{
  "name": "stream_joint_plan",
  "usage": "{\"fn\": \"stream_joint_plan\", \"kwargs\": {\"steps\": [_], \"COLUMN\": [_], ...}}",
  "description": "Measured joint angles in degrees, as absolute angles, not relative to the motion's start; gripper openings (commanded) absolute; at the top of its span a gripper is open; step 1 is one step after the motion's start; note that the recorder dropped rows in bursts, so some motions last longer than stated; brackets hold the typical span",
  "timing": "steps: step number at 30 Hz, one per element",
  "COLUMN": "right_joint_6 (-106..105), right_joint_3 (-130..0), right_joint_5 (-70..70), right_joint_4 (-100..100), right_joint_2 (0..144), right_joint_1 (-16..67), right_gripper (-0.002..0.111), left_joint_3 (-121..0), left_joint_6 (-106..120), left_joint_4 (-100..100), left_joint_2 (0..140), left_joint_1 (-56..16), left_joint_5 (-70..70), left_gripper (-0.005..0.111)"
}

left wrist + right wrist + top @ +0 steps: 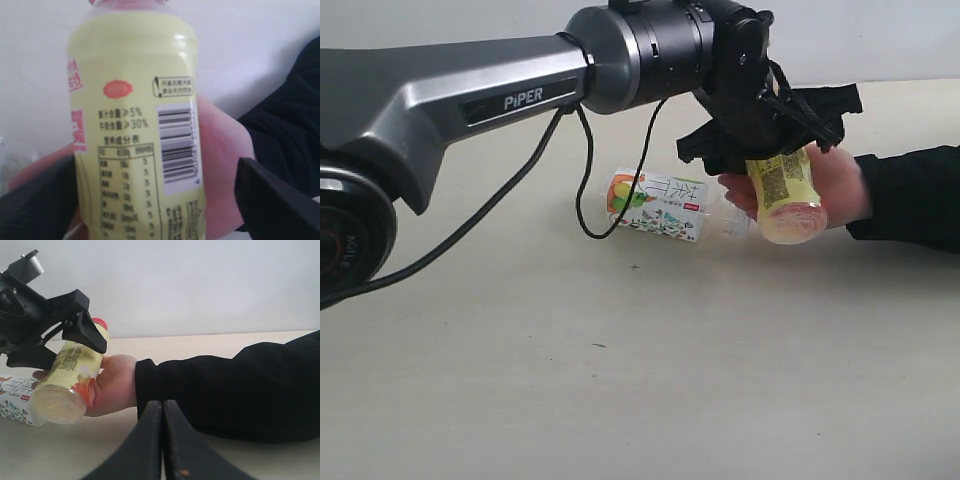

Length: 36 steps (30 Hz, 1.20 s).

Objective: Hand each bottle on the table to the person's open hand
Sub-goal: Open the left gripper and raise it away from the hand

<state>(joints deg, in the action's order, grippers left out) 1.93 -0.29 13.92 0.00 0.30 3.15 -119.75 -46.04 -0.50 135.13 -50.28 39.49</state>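
**Yellow bottle in the palm, left fingers spread around it**

Beige, faintly grained worktop (620, 380) fills my exterior view, with a plain white wall (880, 40) behind it.

The yellow-labelled bottle (785, 190) rests in the person's open hand (838, 185), which is held low over the worktop on the right. The bottle's long axis is tilted. Its round base sits lower and faces the exterior camera, and its red cap (100, 322) is higher, toward the wall.

My left fingers (272, 200) stand wide on either side of the bottle. On one side I see palm between the finger and the label, so they have no hold on it. My right fingers (152, 440) are pressed together with nothing between them, hanging near the black sleeve (240, 390).

A fruit-label bottle (660, 205) lies on its side just beside the hand's fingertips, its long axis running across the exterior view. I cannot tell whether the two touch. The left arm's black cable (585, 190) loops down in front of that bottle.
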Motion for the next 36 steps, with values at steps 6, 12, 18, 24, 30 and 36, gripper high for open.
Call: {"fn": "stream_joint_plan", "kwargs": {"steps": [6,12,18,24,30,36], "right_joint_6": [1.9,1.9,1.9,1.9,1.9,1.9], "right_joint_3": [-0.3,-0.3,-0.3,-0.3,-0.3,-0.3], "right_joint_5": [13.9,13.9,13.9,13.9,13.9,13.9], "right_joint_4": [0.0,0.0,0.0,0.0,0.0,0.0], "right_joint_2": [0.3,0.3,0.3,0.3,0.3,0.3], "right_joint_1": [3.1,3.1,3.1,3.1,3.1,3.1], "right_gripper": [0.000,0.000,0.000,0.000,0.000,0.000], "left_joint_3": [-119.8,-119.8,-119.8,-119.8,-119.8,-119.5], "left_joint_6": [-40.8,-29.5,-8.2,6.2,12.6,16.1], "left_joint_4": [-0.6,-0.6,-0.6,0.0,0.0,-1.6], "left_joint_2": [131.4,125.7,119.7,117.7,115.6,112.9], "left_joint_1": [-50.3,-50.3,-50.3,-50.3,-50.3,-49.9], "left_joint_5": [41.6,46.5,60.3,69.1,69.9,70.0], "left_gripper": [0.080,0.079,0.051,0.000,0.000,0.000]}}
